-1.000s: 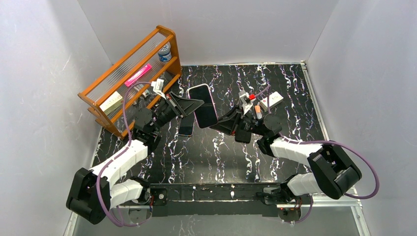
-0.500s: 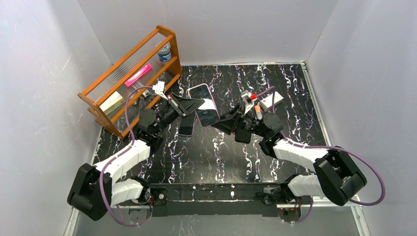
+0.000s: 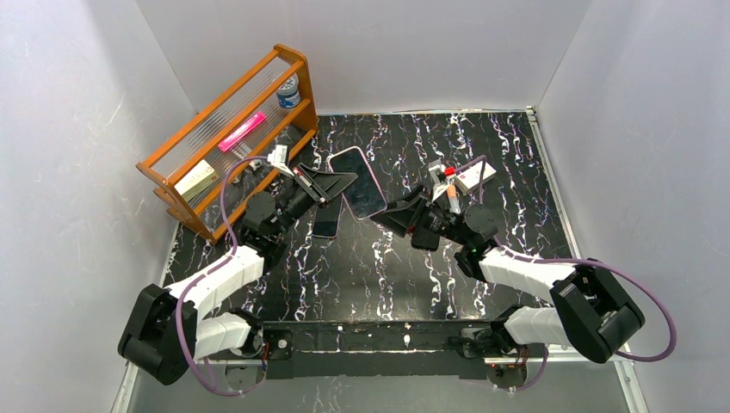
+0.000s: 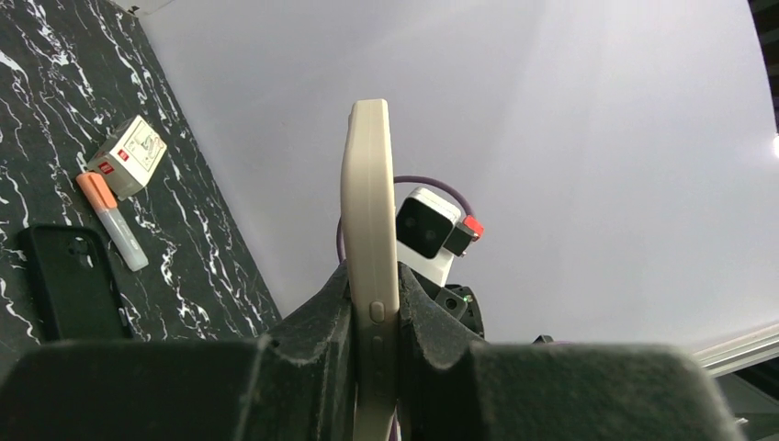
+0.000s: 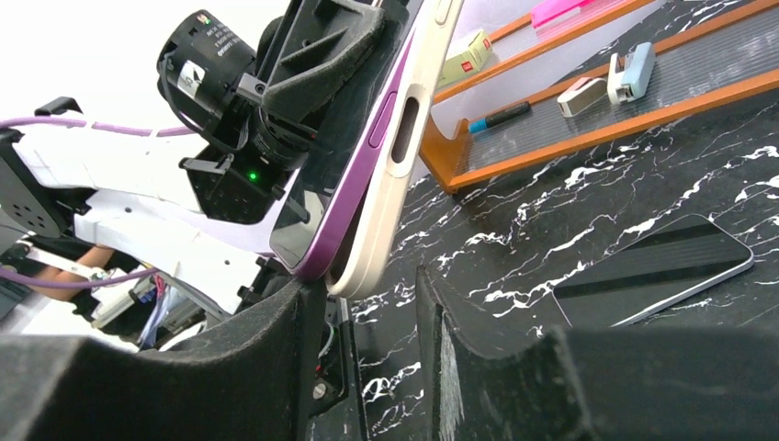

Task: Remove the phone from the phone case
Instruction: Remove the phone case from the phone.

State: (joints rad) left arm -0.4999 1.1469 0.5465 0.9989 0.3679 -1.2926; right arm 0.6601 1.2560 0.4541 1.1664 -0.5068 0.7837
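**Cream case clamped in the left hand, purple phone showing at its rim**

Cream plastic fills the middle of the left wrist view: the case point(image 4: 369, 230) stands upright on its edge, and the left hand point(image 4: 372, 294) is closed on it, one finger pressed against each flat side. From above, the phone point(image 3: 360, 182) is held up over the black marbled bench point(image 3: 379, 258), between the two arms, with its dark screen tilted upward.

The right hand point(image 5: 367, 289) sits at the lower corner of the case with its fingers apart. The corner hangs between them, and a gap shows on one side. In the right wrist view the purple side of the phone stands out beyond the cream rim along the lower part, and the phone's lower end is already out of the case.

A second phone point(image 5: 657, 271) lies flat on the bench, screen up, just below the held one. A black case point(image 4: 73, 285) lies near the right arm, with an orange-capped marker point(image 4: 110, 220) and a small white box point(image 4: 133, 152) beyond it. A wooden rack point(image 3: 172, 163) stands at the far left of the bench, holding small items.
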